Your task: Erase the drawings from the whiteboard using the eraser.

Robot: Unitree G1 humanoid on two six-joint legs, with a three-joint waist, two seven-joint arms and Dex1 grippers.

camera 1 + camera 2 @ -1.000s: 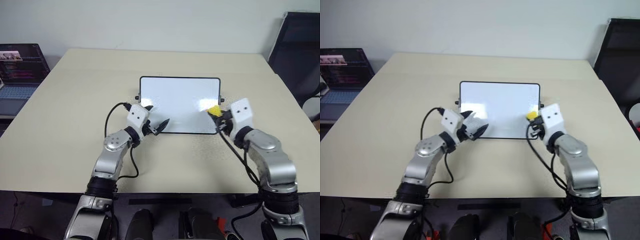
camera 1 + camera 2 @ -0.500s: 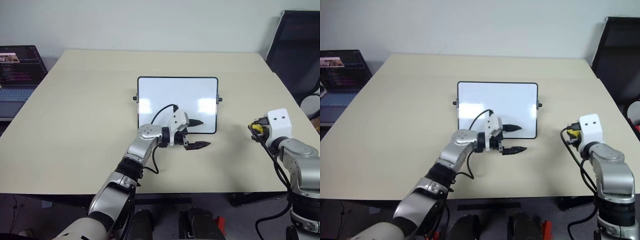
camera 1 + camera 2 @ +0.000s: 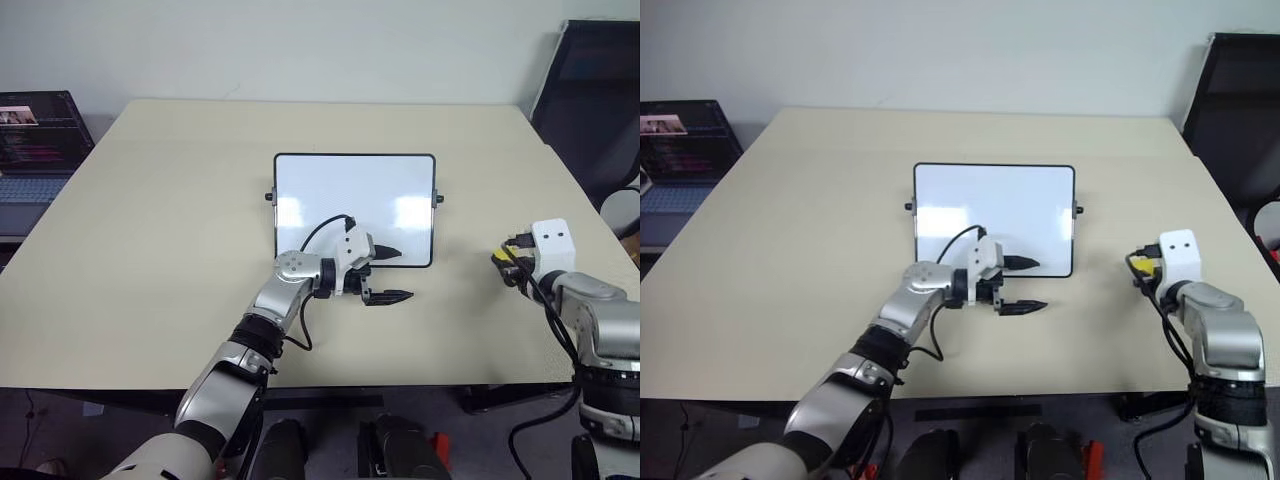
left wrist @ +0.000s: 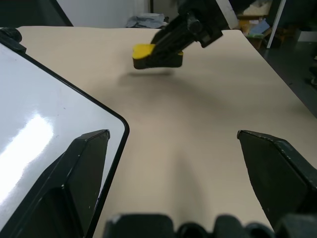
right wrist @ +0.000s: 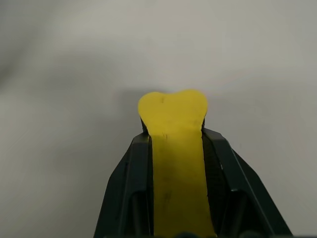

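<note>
The whiteboard (image 3: 355,200) stands mid-table, its face plain white with light glare; the drawings are out of view. My left gripper (image 3: 397,273) is open, pointing right, straddling the board's near right corner (image 4: 119,126) with one finger over the board and one over the table. My right gripper (image 3: 503,257) hovers low over bare table to the right of the board, apart from it. It is shut on the yellow eraser (image 5: 173,124), whose dark underside (image 4: 158,62) faces the table.
A lit laptop (image 3: 35,140) stands off the table's far left. A black chair (image 3: 595,95) is at the far right. Beige tabletop (image 3: 150,250) surrounds the board on all sides, with the near edge just below both arms.
My right gripper carried the eraser off the board's right edge, out to the right and lower over the table. My left gripper swung right along the board's near edge, from left corner to right.
</note>
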